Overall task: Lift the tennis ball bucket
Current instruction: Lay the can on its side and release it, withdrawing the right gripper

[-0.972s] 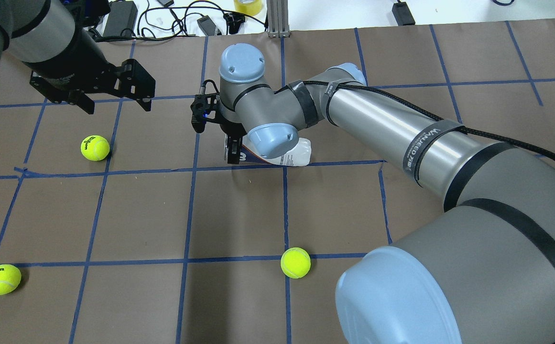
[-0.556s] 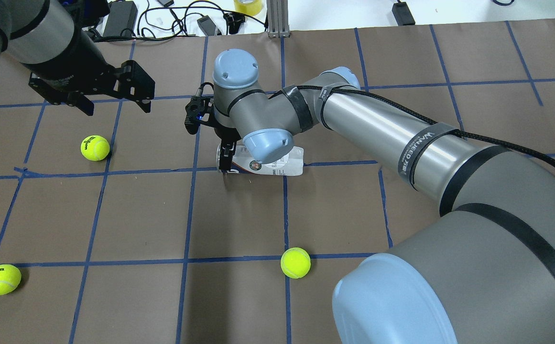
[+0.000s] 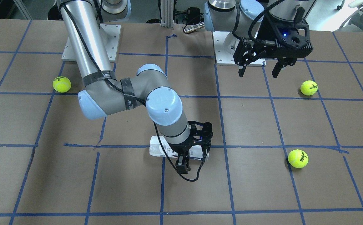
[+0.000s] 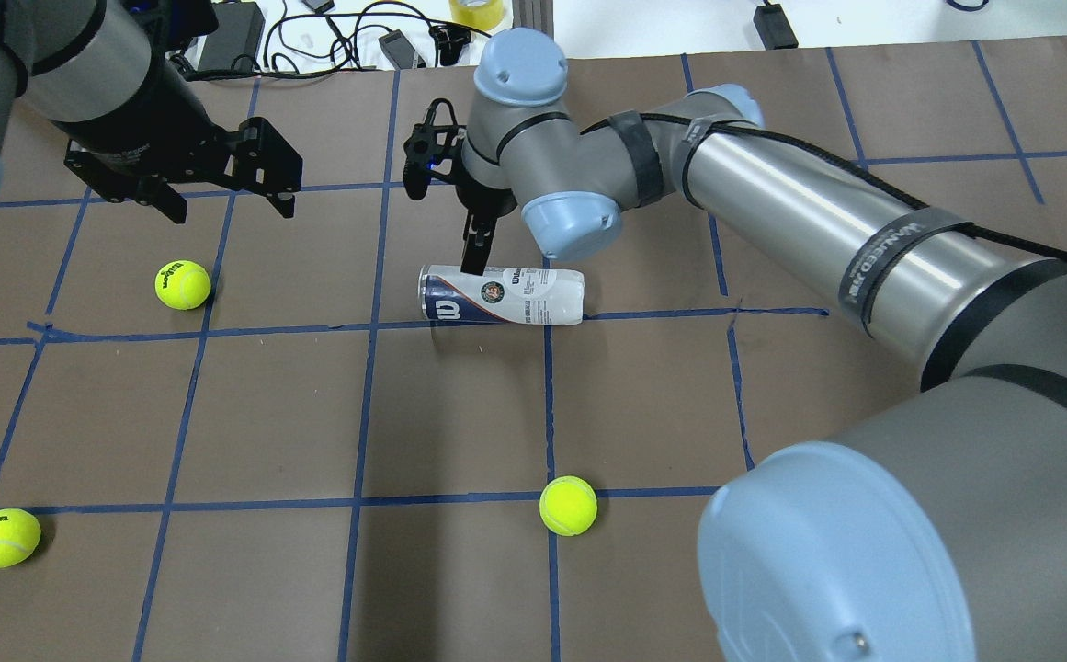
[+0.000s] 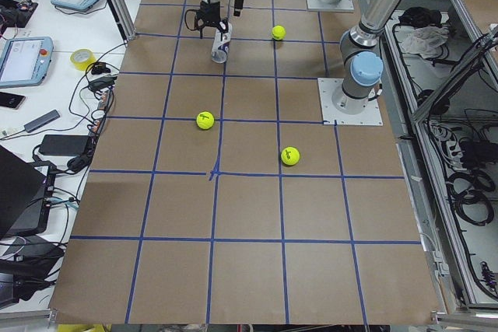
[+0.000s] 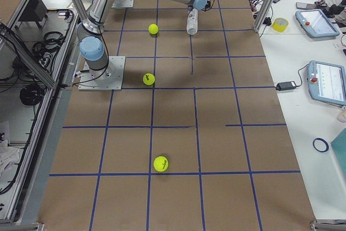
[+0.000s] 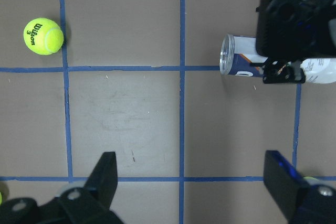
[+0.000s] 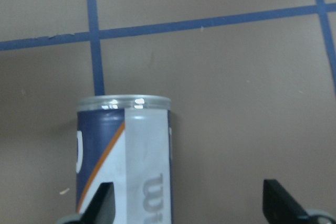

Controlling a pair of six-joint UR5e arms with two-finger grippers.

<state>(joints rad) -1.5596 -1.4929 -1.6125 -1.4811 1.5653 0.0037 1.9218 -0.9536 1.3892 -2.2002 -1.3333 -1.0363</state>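
The tennis ball bucket (image 4: 501, 295), a clear can with a white, navy and orange label, lies on its side on the brown table, open end toward the view's left. It also shows in the front view (image 3: 157, 150), the left wrist view (image 7: 237, 60) and the right wrist view (image 8: 124, 150). My right gripper (image 4: 474, 250) hangs just above its far side near the open end, fingers apart and holding nothing. In the right wrist view the left finger (image 8: 100, 203) overlaps the can. My left gripper (image 4: 225, 204) is open and empty, raised over the table's far left.
Five yellow-green tennis balls lie loose: one near my left gripper (image 4: 183, 284), one at the near left (image 4: 4, 538), one at the near middle (image 4: 568, 505), two farther right. Cables and a tape roll (image 4: 478, 11) lie beyond the far edge.
My right gripper has risen and moved toward the table's far side, uncovering the can. The can has shifted slightly and lies flat on the table. The left arm has barely moved.
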